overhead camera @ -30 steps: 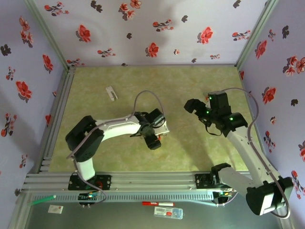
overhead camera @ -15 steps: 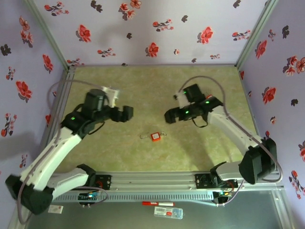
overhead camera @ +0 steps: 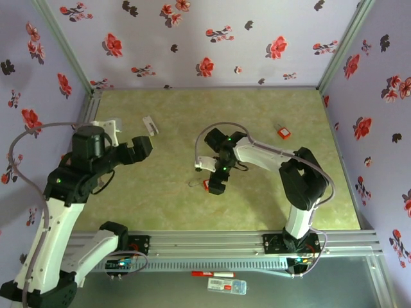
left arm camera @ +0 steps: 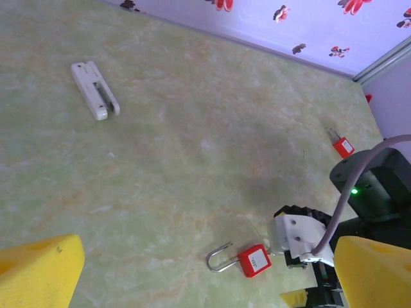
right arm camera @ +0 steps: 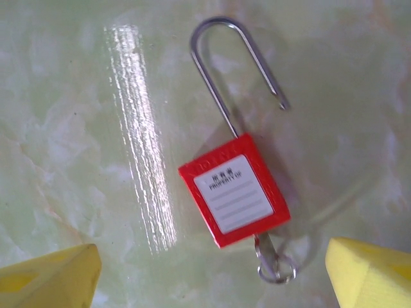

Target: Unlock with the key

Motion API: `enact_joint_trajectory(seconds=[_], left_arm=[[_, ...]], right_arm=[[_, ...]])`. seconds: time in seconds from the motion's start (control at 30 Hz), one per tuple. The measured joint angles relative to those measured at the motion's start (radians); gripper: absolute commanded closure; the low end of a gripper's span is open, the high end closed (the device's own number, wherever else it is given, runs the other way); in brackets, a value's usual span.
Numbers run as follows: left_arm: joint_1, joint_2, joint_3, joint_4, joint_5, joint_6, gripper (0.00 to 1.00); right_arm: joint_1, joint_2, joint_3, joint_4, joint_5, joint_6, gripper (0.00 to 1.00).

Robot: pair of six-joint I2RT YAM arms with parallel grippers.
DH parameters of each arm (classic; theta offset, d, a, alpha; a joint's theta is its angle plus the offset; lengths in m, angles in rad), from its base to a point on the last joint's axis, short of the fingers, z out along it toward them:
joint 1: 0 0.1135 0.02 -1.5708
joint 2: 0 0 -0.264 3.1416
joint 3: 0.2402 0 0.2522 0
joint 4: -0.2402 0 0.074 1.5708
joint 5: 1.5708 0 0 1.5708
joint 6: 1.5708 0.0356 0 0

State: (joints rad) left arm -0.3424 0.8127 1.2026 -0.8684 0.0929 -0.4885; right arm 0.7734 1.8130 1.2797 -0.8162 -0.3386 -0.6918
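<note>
Red padlock (right arm camera: 234,199) — open shackle (right arm camera: 221,106), key (right arm camera: 268,255) underneath

1. The top external camera sits high above and behind the arm bases. It looks down on the whole green marbled tabletop (overhead camera: 160,212) and the purple flowered walls (overhead camera: 192,38).
2. The left wrist camera is raised well above the table and looks obliquely toward the far right corner. With the top view it shares the red padlock with a silver shackle (left arm camera: 253,260) and a white flat bar-shaped piece (left arm camera: 95,90).
3. The right wrist camera looks straight down, very close, on that same padlock.
</note>
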Motion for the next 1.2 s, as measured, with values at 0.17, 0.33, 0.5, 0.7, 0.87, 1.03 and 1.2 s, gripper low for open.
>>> enact_joint_trajectory(seconds=[0.17,0.33,0.5,0.7,0.87,1.03,1.2], left_arm=[[0.003,-0.035,0.015,-0.061,-0.028,0.016,0.00],[0.006,-0.047,0.018,-0.097,-0.048,0.028,0.00],[0.007,-0.050,0.019,-0.111,-0.061,0.039,0.00],[0.008,-0.050,0.019,-0.115,-0.071,0.054,0.00],[0.009,-0.050,0.019,-0.117,-0.075,0.061,0.00],[0.010,-0.049,0.020,-0.122,-0.076,0.080,0.00],[0.014,-0.048,0.024,-0.124,-0.076,0.092,0.00]], right_arm=[[0.021,0.057,0.037,-0.008,-0.006,-0.090,0.10],[0.026,0.084,0.046,-0.010,-0.005,-0.134,0.11],[0.028,0.111,0.063,-0.002,0.001,-0.139,0.13],[0.041,0.123,0.070,0.014,0.031,-0.135,0.17],[0.049,0.133,0.069,0.045,0.069,-0.111,0.21],[0.058,0.133,0.055,0.085,0.112,-0.071,0.28],[0.068,0.132,0.011,0.137,0.147,-0.036,0.30]])
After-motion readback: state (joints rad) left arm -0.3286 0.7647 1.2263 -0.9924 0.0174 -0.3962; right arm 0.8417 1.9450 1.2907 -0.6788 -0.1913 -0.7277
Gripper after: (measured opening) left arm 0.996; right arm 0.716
